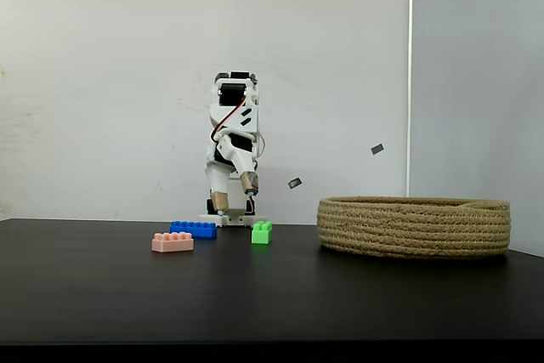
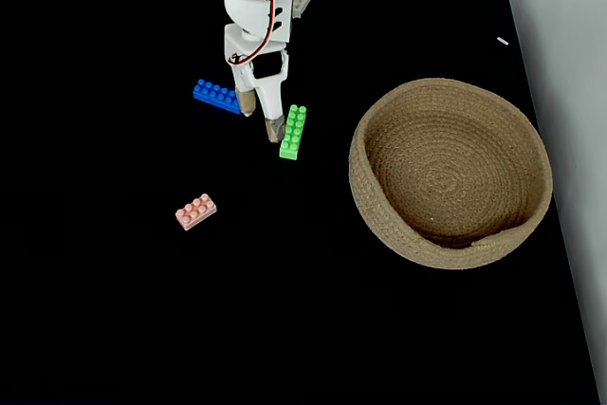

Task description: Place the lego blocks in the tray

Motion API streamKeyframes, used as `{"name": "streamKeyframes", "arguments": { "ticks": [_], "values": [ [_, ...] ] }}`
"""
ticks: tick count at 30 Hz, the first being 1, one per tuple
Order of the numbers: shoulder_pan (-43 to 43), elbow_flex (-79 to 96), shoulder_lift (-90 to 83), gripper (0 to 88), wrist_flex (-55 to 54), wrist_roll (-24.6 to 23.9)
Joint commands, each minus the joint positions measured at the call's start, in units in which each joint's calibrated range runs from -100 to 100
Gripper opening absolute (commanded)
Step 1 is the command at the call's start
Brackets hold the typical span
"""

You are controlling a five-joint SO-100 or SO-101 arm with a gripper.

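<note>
Three lego blocks lie on the black table. The blue block (image 1: 193, 229) (image 2: 217, 97) is farthest back, the pink block (image 1: 172, 242) (image 2: 196, 211) lies nearest the front, and the green block (image 1: 262, 232) (image 2: 293, 131) lies between the arm and the tray. The tray (image 1: 414, 227) (image 2: 375, 206), a round coiled rope basket, stands at the right with nothing inside. My white gripper (image 1: 234, 194) (image 2: 260, 117) hangs open above the table, its fingertips between the blue and green blocks, holding nothing.
The arm's base (image 1: 231, 219) stands at the table's back edge against a white wall. Two small dark marks (image 1: 295, 183) are on the wall. The table's right edge (image 2: 550, 187) runs just past the tray.
</note>
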Motion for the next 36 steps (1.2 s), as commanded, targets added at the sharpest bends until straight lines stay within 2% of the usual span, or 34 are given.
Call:
{"name": "streamKeyframes", "arguments": {
  "ticks": [1, 7, 18, 22, 29, 32, 33, 36],
  "values": [
    [-1.35, -5.06, 4.21, 33.6, 0.67, 0.88],
    [-2.17, -6.97, 10.75, 34.3, 0.34, 2.20],
    [-5.14, -7.34, 11.43, 38.4, 0.26, 2.20],
    [-6.87, -7.43, 12.47, 36.5, 0.09, 2.54],
    [-10.00, -7.61, 17.11, 33.9, -1.24, -0.29],
    [-10.17, -7.43, 17.97, 28.7, -3.16, -1.22],
    [-10.09, -7.43, 17.97, 23.5, -3.74, -1.66],
    [-9.43, -7.98, 17.54, 0.3, -4.91, -3.81]
  ]
}}
